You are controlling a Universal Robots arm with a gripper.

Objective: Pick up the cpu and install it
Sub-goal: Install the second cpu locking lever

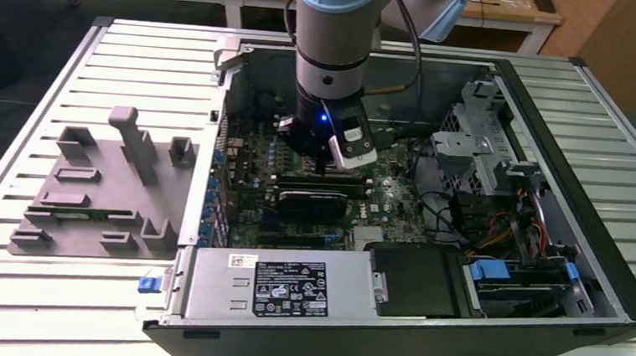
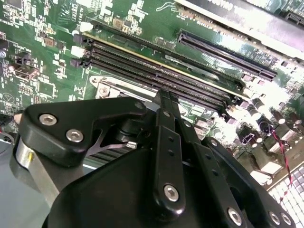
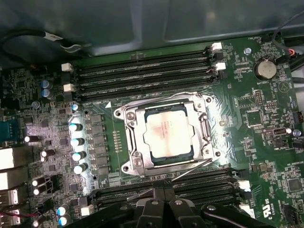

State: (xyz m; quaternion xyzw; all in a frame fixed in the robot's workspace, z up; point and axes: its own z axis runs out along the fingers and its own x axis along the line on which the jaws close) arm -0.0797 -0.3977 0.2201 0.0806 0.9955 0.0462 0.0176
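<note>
The cpu (image 3: 167, 130), a flat square chip with a shiny silver top, lies flat inside the metal socket frame (image 3: 128, 142) on the green motherboard (image 3: 256, 123). My gripper (image 3: 164, 189) hovers just beside the socket, over the memory slots, with its two black fingers pressed together and nothing between them. In the second wrist view the gripper (image 2: 166, 92) points at the long dark memory slots (image 2: 161, 71). In the exterior view the gripper (image 1: 321, 166) reaches down into the open computer case (image 1: 543, 160).
A grey plastic fixture tray (image 1: 105, 188) lies on the slatted table at the exterior view's left. Inside the case stand a silver power supply (image 1: 277, 284), a drive cage (image 1: 483, 148) and loose coloured cables (image 1: 505, 229). Tall capacitors (image 3: 76, 142) flank the socket.
</note>
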